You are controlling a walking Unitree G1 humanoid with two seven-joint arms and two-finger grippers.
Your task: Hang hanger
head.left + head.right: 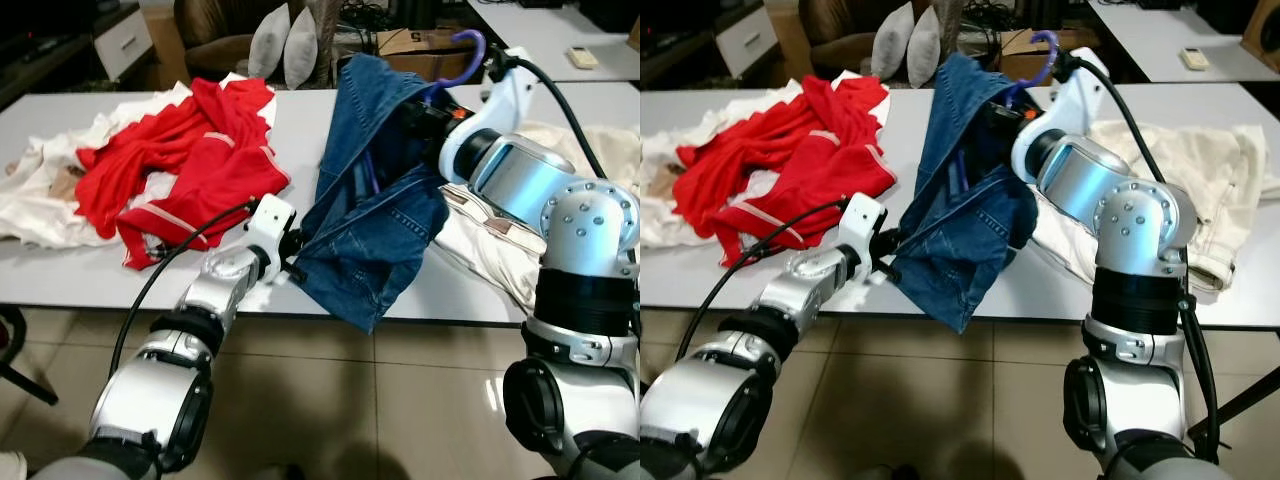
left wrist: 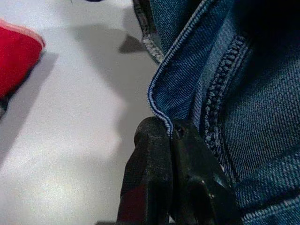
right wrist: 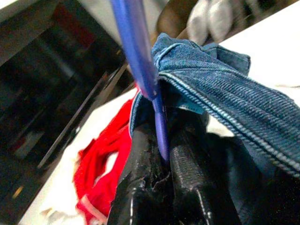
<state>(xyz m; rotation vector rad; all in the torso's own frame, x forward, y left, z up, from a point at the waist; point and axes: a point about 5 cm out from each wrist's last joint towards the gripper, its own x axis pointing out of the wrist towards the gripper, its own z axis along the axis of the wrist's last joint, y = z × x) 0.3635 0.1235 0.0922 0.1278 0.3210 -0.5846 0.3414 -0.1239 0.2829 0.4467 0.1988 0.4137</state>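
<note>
On the far left of the bench (image 1: 60, 280) lies a cream cloth (image 1: 40, 195), and on it a heap of red clothes (image 1: 190, 150), well apart from the work.

Right of the heap, near the front edge, the left tool (image 1: 291, 262) has its fingers pressed together on the edge of the denim garment's opening; the left wrist view shows the stitched edge pinched between the black fingers (image 2: 154, 159). This grip seems meant to hold the cloth taut and steady so it sits properly on the hanger.

Further right and higher, the right tool (image 3: 161, 154) is clamped on the thin stem of the purple hanger (image 1: 470, 45), just under its hook, which sticks up above the collar. The denim garment drapes from that hanger, its lower part hanging past the bench's near edge. Lifting by the stem leaves the hook free to catch a rail, I judge.

To the right lies a pale garment (image 1: 600, 150), partly under the right arm. Behind the bench stand a cardboard box (image 1: 420, 45) and two grey cushions (image 1: 285, 45). No rail can be made out, so the robot will likely have to turn away from the bench, with the trailing denim liable to drag.
</note>
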